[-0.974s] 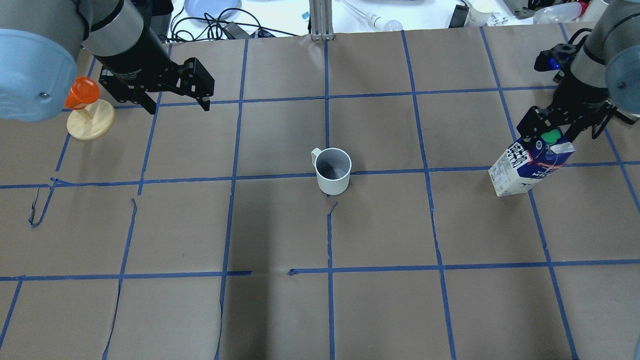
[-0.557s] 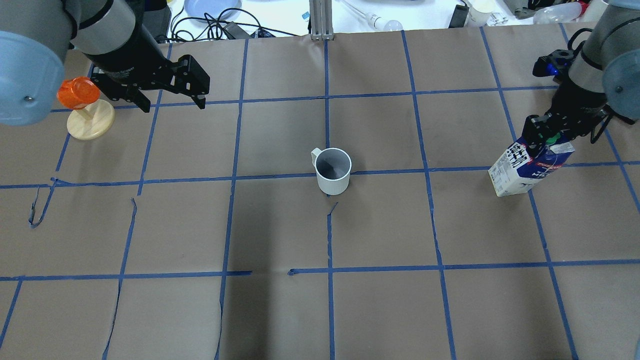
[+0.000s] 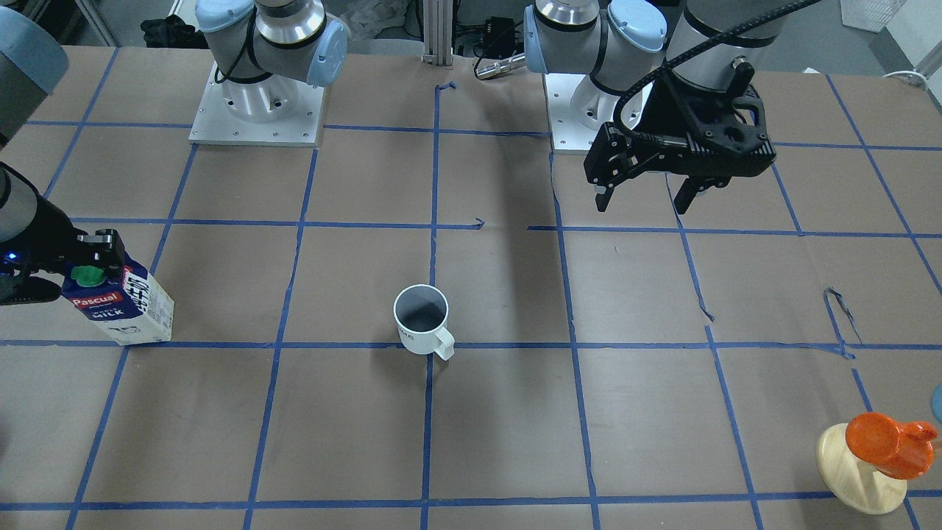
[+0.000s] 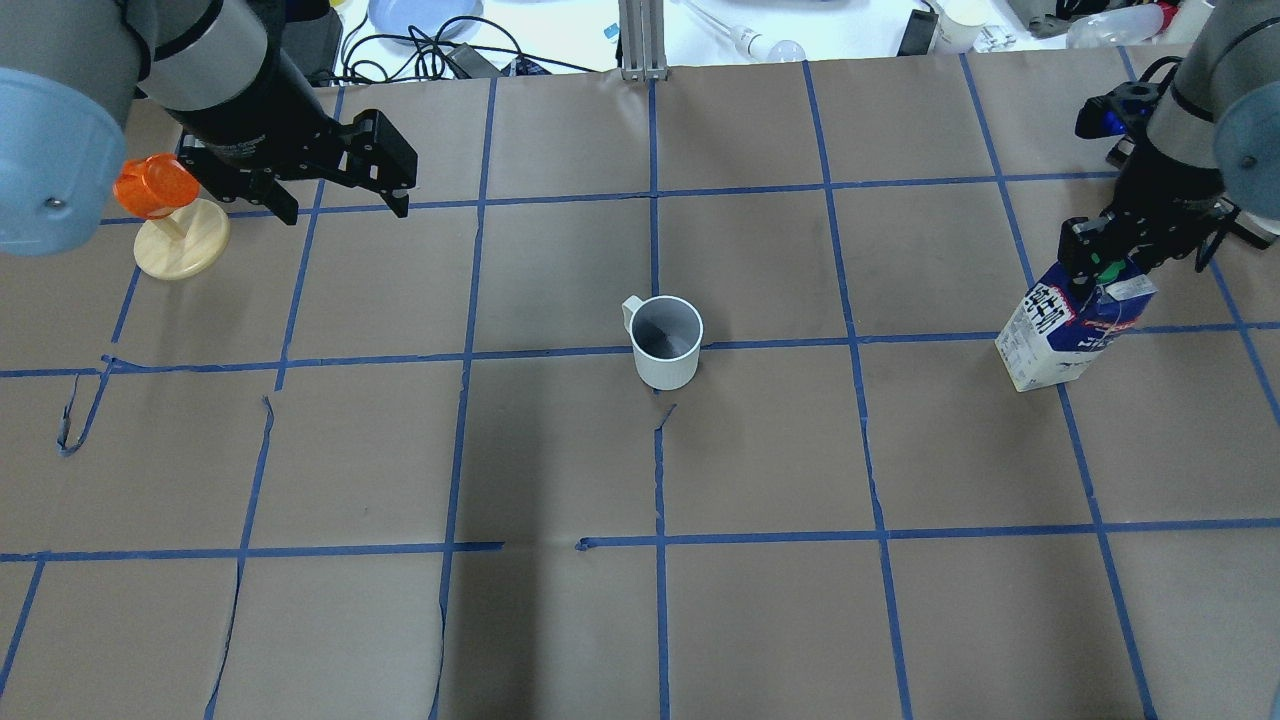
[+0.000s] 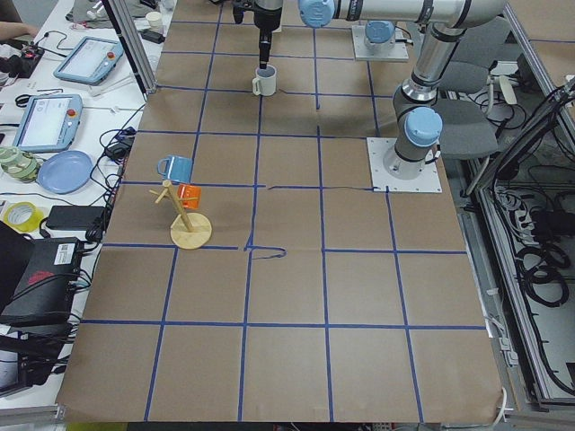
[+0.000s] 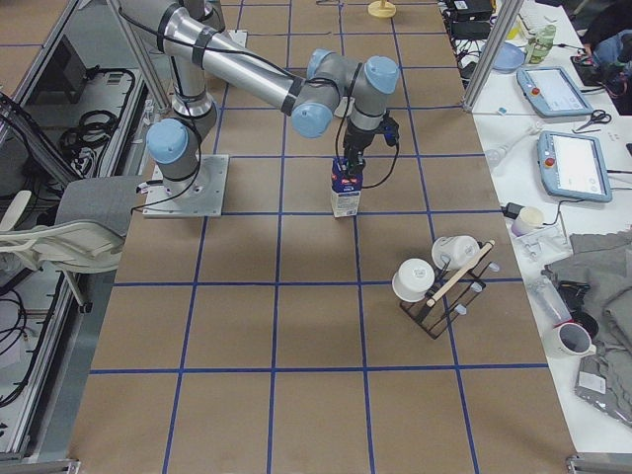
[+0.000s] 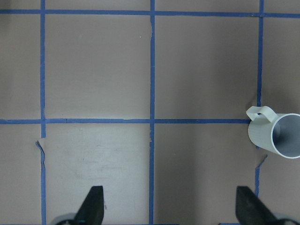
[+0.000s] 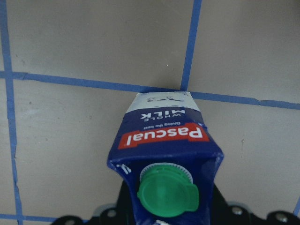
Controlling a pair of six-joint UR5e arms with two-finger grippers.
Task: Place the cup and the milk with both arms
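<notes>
Milk (image 4: 1068, 338) is clamped at its top by right hand (image 4: 1103, 268) (left hand (image 4: 346, 212) spread, empty).

Cup (image 4: 667, 345) central; milk (image 4: 1070, 335) far right

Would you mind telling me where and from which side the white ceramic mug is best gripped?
Probably the rim wall of the white ceramic mug, from straight above, one finger inside and one outside: it stands upright, mouth open. Avoid the handle, which points away and to the robot's left.
</notes>
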